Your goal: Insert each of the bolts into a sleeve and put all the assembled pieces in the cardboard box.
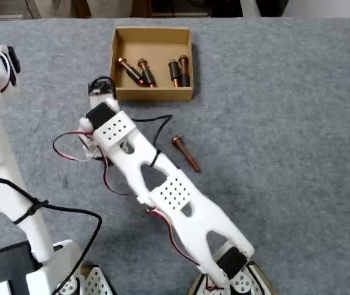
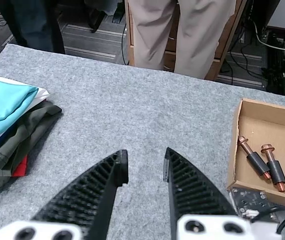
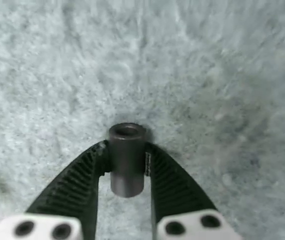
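My right gripper [image 3: 126,161] is shut on a dark sleeve [image 3: 127,157], held upright just above the grey felt with its bore showing. The right arm [image 1: 163,184] stretches diagonally to a spot just in front of the cardboard box's [image 1: 152,94] left corner. A loose copper bolt [image 1: 185,153] lies on the felt beside that arm. Several assembled pieces [image 1: 145,72] lie inside the box, two of them [image 2: 254,159] also seen in the left wrist view past the box wall [image 2: 235,145]. My left gripper [image 2: 145,162] is open over bare felt, with nothing between its fingers.
The left arm [image 1: 3,184] stands along the table's left edge. A pile of folded cloth [image 2: 12,120] lies on the felt off to one side of the left gripper. Grey felt stretches open to the right of the box and bolt.
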{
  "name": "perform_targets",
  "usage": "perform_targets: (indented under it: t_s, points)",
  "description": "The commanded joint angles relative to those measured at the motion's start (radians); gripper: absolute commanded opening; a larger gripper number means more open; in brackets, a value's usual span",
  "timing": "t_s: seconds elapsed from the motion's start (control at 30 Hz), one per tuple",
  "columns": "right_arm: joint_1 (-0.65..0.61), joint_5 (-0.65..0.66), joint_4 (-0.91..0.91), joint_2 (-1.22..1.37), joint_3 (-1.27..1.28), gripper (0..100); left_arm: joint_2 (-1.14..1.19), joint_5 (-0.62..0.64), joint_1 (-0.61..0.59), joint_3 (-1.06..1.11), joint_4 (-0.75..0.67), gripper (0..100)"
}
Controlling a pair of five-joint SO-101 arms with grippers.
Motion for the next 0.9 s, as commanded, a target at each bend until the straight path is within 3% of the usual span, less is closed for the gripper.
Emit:
perform_targets:
  t_s: [0.0, 0.17, 0.33, 0.47, 0.57, 0.67, 0.87]
  points:
    - [0.048, 0.057, 0.023, -0.200, -0.036, 0.1, -0.012, 0.061, -0.003, -0.011, -0.020, 13]
    - [0.142, 0.120, 0.023, -0.401, 0.016, 0.1, -0.010, 0.245, -0.003, -0.011, 0.063, 13]
    - [0.277, 0.133, 0.023, -0.656, 0.245, 0.1, -0.015, 0.454, 0.006, -0.011, 0.176, 13]
    - [0.390, 0.184, 0.023, -0.928, 0.503, 0.1, -0.004, 0.516, 0.127, 0.008, 0.275, 13]
    - [0.499, 0.233, 0.021, -1.129, 0.714, 0.1, -0.004, 0.519, 0.305, 0.063, 0.298, 13]
    - [0.630, 0.284, 0.018, -1.299, 0.914, 0.1, -0.002, 0.618, 0.442, 0.152, 0.288, 13]
    - [0.840, 0.373, 0.005, -1.517, 1.188, 0.1, -0.002, 0.839, 0.620, 0.370, 0.101, 13]
